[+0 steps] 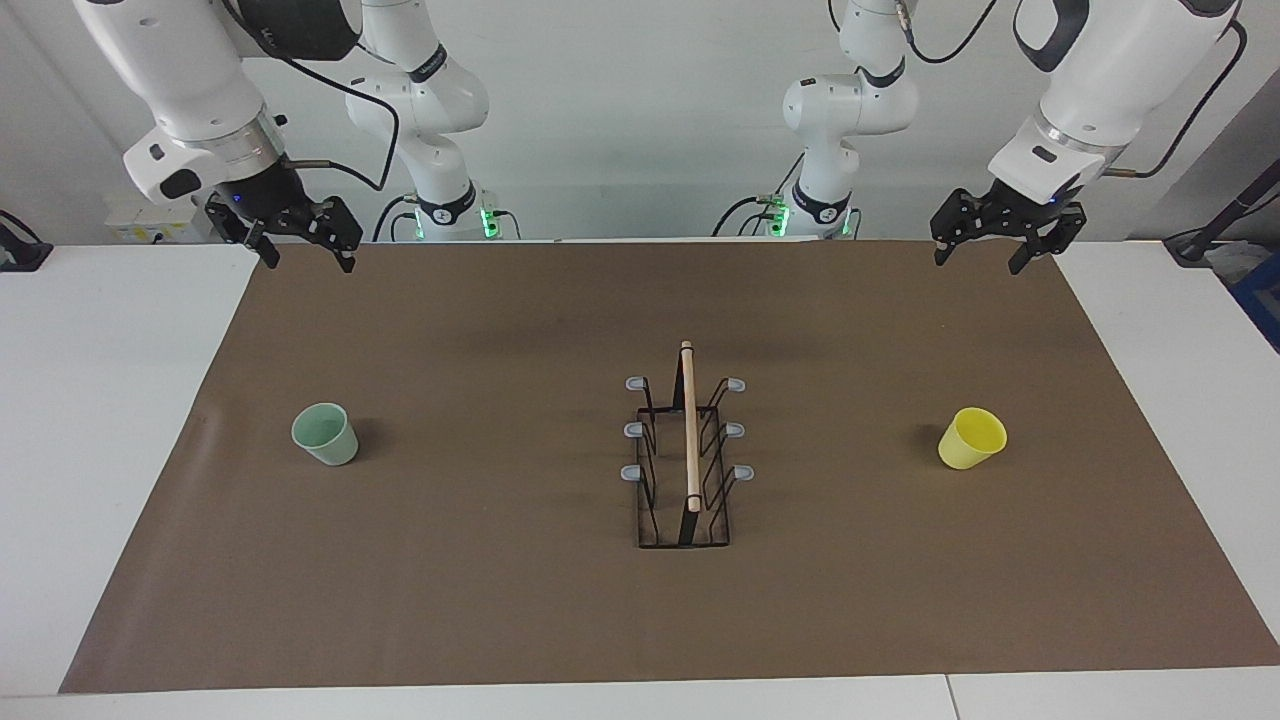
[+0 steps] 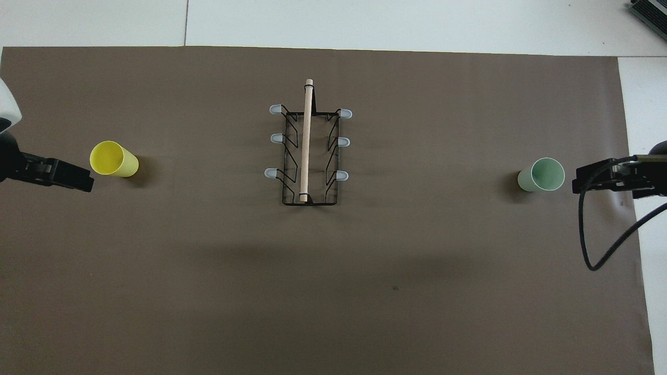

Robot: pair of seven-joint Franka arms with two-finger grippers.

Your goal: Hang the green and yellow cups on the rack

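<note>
Green cup and yellow cup seemingly empty; both grippers wide, holding nothing.

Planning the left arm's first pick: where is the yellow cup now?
The yellow cup stands upright on the brown mat toward the left arm's end, apart from the rack at the middle.

Lighting's pretty even and bright, soft from overhead I think. The brown mat looks matte with no glare, just faint broad shadow smudges across its middle. Each cup throws a small soft shadow: green cup, yellow cup. Both views are sharp; white table looks slightly washed out.
</note>
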